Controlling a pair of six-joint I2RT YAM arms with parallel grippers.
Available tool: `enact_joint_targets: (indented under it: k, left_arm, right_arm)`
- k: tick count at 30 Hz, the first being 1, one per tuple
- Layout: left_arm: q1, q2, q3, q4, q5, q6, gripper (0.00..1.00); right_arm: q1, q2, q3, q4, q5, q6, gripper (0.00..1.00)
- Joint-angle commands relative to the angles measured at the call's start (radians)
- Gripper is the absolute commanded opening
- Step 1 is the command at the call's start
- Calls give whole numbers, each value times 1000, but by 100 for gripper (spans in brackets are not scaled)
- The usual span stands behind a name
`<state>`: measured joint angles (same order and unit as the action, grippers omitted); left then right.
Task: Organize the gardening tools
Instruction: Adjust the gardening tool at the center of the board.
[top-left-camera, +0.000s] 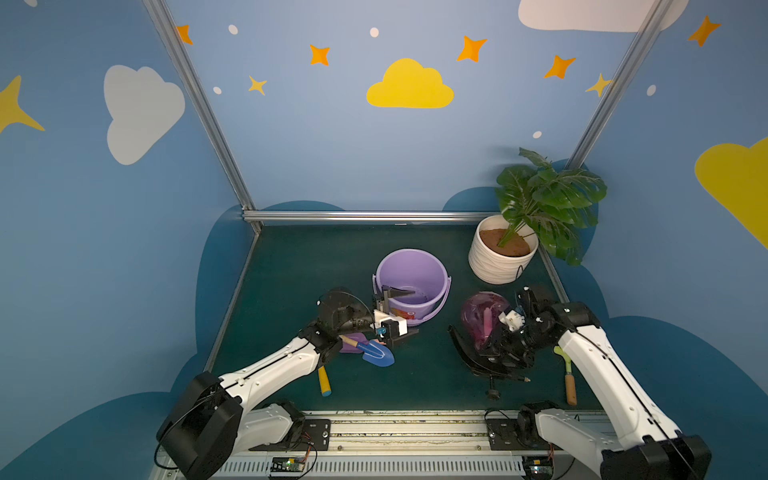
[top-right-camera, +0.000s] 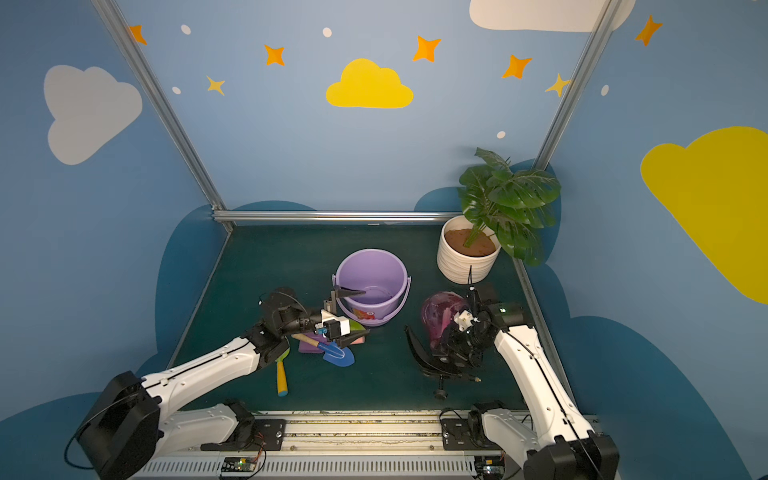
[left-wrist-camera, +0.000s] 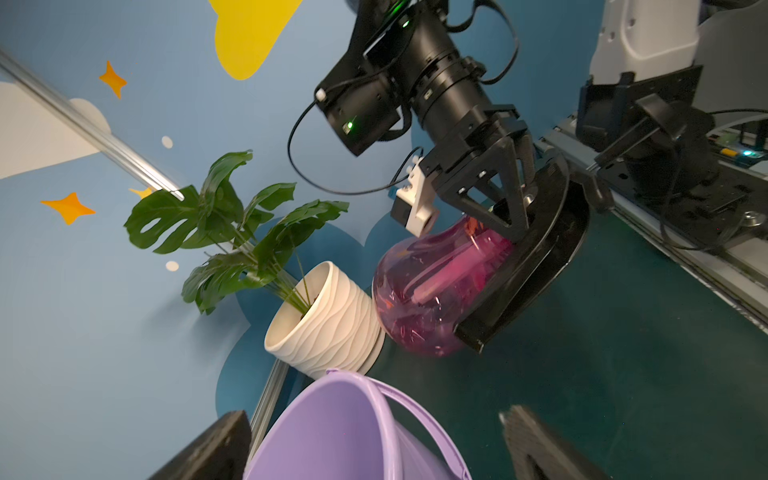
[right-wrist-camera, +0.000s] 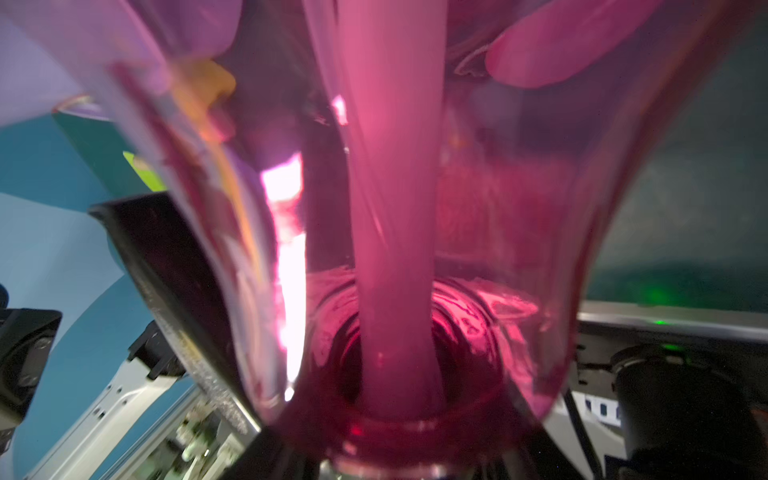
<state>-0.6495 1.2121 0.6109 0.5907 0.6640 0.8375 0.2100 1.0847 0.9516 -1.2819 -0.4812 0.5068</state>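
My right gripper (top-left-camera: 504, 340) is shut on the neck of the pink see-through spray bottle (top-left-camera: 482, 318), which is tilted over the mat, black trigger (left-wrist-camera: 536, 266) downward. The bottle (right-wrist-camera: 395, 208) fills the right wrist view. My left gripper (top-left-camera: 397, 313) is open at the near-left rim of the lilac bucket (top-left-camera: 415, 270), one finger over its inside, the other outside. Beside it lie a blue trowel (top-left-camera: 379, 354) across a purple one (top-left-camera: 353, 345), and a yellow-handled trowel (top-right-camera: 281, 376) with its green head under my left arm. Another green tool (top-left-camera: 567, 374) lies beside my right arm.
A white ribbed plant pot (top-left-camera: 500, 262) with a leafy plant stands at the back right, close behind the bottle. Metal frame rails (top-left-camera: 365, 216) border the green mat at the back and sides. The small black knob (top-left-camera: 493, 392) near the front edge is the bottle's pump handle.
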Motion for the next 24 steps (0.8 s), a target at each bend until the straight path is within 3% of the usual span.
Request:
enact_joint_targets:
  k: [1,11,24]
  left_arm:
    - [-39,24,34,-60,46,95,100]
    - [-195,139,124,-245,-50,317,97]
    - [-292,227,211,-307,-29,329,84]
  right_arm:
    - [-1,53,45,-135,-139,-26,0]
    - [2,189,106,-265,-234,-31,0]
    - [4,221,147,-310,-213,-39,0]
